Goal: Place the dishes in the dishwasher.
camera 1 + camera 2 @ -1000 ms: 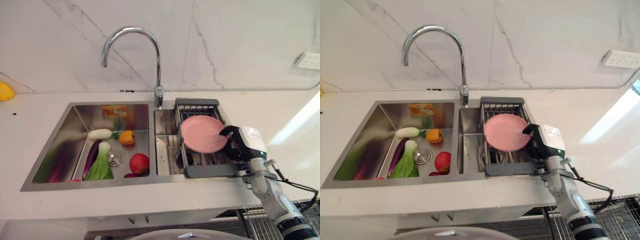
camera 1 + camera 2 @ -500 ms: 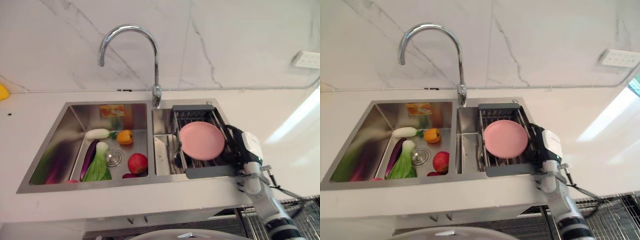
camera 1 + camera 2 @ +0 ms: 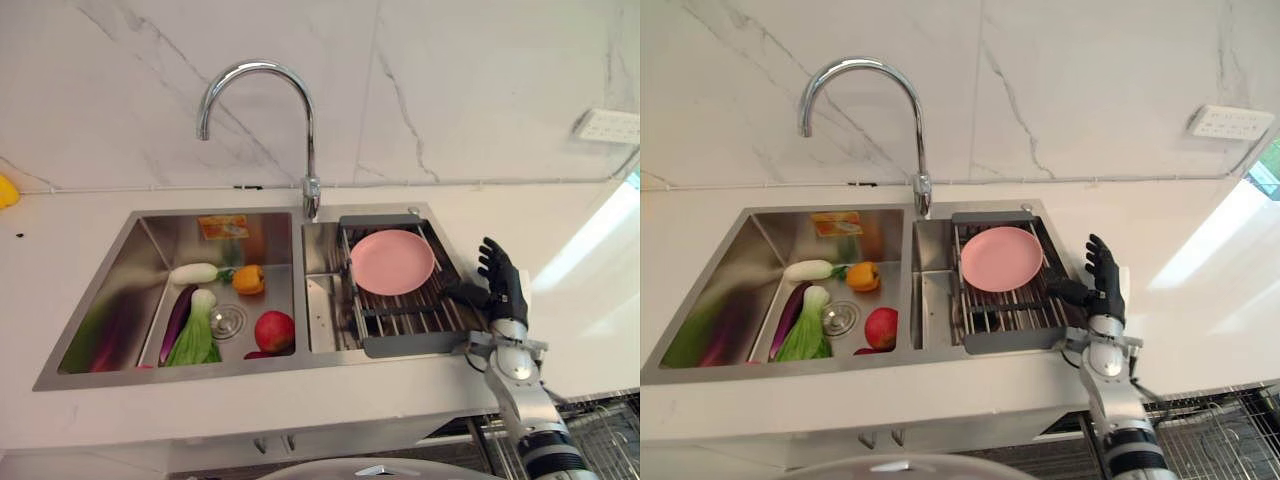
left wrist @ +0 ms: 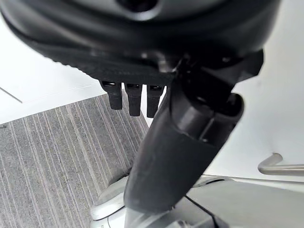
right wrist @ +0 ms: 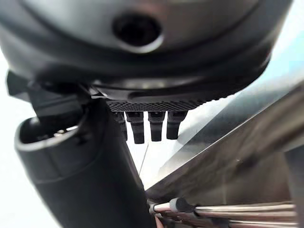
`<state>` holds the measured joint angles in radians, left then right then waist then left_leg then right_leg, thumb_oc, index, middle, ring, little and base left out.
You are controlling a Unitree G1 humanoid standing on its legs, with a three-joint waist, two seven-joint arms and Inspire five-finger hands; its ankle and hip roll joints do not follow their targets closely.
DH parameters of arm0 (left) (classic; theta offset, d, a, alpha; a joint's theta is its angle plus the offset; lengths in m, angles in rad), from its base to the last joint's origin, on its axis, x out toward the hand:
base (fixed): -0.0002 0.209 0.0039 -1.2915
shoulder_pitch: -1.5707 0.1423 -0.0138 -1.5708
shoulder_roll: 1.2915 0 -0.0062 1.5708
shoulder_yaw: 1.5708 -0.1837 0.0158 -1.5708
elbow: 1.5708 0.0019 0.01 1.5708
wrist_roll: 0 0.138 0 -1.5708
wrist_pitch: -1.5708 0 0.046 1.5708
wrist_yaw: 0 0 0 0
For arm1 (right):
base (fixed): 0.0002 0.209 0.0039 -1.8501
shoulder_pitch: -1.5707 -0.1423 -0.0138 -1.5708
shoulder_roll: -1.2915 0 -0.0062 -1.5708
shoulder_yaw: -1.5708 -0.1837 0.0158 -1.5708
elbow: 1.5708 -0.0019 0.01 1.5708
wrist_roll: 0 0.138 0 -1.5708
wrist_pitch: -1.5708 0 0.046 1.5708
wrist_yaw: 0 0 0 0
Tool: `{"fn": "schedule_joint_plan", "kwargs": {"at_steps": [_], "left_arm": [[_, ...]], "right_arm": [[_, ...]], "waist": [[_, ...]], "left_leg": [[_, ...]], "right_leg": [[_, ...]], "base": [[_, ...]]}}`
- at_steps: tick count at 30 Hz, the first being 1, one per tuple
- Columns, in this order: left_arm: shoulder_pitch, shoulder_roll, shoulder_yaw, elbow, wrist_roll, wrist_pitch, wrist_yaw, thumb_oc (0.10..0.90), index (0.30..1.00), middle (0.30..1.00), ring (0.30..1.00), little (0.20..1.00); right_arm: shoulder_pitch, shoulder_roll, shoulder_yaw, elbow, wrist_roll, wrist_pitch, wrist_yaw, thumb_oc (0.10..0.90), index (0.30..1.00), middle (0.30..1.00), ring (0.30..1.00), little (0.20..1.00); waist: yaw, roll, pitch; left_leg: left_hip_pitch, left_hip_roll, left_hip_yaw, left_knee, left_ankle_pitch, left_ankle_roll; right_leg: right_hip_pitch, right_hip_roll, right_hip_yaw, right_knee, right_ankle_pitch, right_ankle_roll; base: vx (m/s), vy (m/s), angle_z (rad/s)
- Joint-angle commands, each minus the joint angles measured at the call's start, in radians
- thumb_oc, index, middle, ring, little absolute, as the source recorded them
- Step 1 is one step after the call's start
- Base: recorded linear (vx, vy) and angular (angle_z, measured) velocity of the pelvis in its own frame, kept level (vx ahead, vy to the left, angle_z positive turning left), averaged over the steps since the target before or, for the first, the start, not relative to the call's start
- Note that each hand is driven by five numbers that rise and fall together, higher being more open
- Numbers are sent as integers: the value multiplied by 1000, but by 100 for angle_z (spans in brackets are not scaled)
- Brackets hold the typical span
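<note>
1. The pink plate lies flat on the dark drain rack that spans the right-hand part of the sink; nothing holds it.
2. The right hand stands just beside the rack's right edge, over the white desk, fingers straight and spread, grasping nothing. It is apart from the plate.
3. The left hand shows in its own wrist view over a grey striped floor, fingers relaxed and empty.
4. Judged from this, the step in hand is the release: the plate has just been set down in the rack and nothing has gone toward a dishwasher. A wire basket shows below the desk edge at the lower right; whether it belongs to the dishwasher I cannot tell.
5. The next move likely calls for the right hand to draw back away from the rack, leaving the plate there.
6. Around: a tall curved tap stands behind the sink, and the left basin holds a red apple, an orange pepper, a purple aubergine and leafy greens. None of these block the hand's way back; the rack's frame is the main thing to snag on.
</note>
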<state>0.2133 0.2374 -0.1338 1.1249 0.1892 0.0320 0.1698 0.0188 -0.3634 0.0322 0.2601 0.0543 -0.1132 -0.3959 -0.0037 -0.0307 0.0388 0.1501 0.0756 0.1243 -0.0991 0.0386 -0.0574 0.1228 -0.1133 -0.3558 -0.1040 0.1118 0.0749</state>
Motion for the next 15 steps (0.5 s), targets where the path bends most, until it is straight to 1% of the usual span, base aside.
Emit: {"fn": "schedule_joint_plan", "kwargs": {"at_steps": [1,4,5,7,8,9,10,11,12,15], "left_arm": [[-89,-1,-37,59,26,-34,26,800,900,900,900,900],[-91,-1,-40,64,43,-41,21,800,900,900,900,900],[-92,-2,-40,65,43,-41,21,800,900,900,900,900],[-92,1,-37,70,57,-50,12,800,900,900,900,900],[-93,-1,-36,70,57,-51,12,800,900,900,900,900],[-91,4,-32,71,70,-58,4,800,900,900,900,900],[-91,6,-31,72,77,-63,0,800,900,900,900,900],[-90,8,-29,74,82,-67,-5,800,900,900,900,900],[-90,7,-29,75,83,-67,-5,800,900,900,900,900],[-90,15,-28,94,93,-77,-20,800,900,900,900,900]], "right_arm": [[-48,-82,-37,-76,-230,-7,-57,800,900,900,900,900],[-46,-132,-33,-77,-318,1,-46,800,900,900,900,900],[-46,-132,-33,-77,-320,0,-46,800,900,900,900,900],[-47,-192,-27,-89,-421,4,-22,800,900,900,900,900],[-47,-193,-27,-90,-422,4,-22,800,900,900,900,900],[-47,-256,-33,-112,-504,-4,-9,800,900,900,900,900],[-46,-288,-36,-119,-537,-11,-7,800,900,900,900,900],[-46,-318,-42,-126,-564,-16,-1,800,900,900,900,900],[-45,-320,-44,-127,-564,-16,-1,800,900,900,900,900],[-55,-411,-32,-139,-638,-33,11,800,900,900,900,900]], "waist": [[21,18,43],[21,14,45],[21,15,45],[23,11,45],[23,12,45],[25,8,46],[25,7,45],[25,6,45],[25,8,44],[25,2,42]], "left_leg": [[32,17,-15,15,-130,4],[31,17,-16,16,-130,5],[31,17,-16,15,-130,5],[29,17,-17,15,-130,5],[29,18,-17,15,-130,5],[30,17,-18,16,-131,5],[29,17,-19,16,-130,5],[27,18,-19,16,-130,4],[27,18,-19,16,-130,4],[26,18,-20,16,-130,3]], "right_leg": [[-10,-77,-18,24,-84,69],[-10,-76,-16,25,-85,69],[-10,-76,-16,25,-85,69],[-9,-76,-16,24,-86,70],[-9,-76,-17,24,-86,70],[-8,-74,-16,25,-87,71],[-9,-75,-16,25,-87,71],[-10,-74,-16,25,-87,72],[-10,-74,-16,25,-87,72],[-12,-74,-18,27,-85,73]], "base": [[0,0,0],[0,0,0],[0,0,0],[0,0,0],[0,0,0],[0,0,0],[0,0,0],[0,0,0],[2,0,4],[1,-2,3]]}}
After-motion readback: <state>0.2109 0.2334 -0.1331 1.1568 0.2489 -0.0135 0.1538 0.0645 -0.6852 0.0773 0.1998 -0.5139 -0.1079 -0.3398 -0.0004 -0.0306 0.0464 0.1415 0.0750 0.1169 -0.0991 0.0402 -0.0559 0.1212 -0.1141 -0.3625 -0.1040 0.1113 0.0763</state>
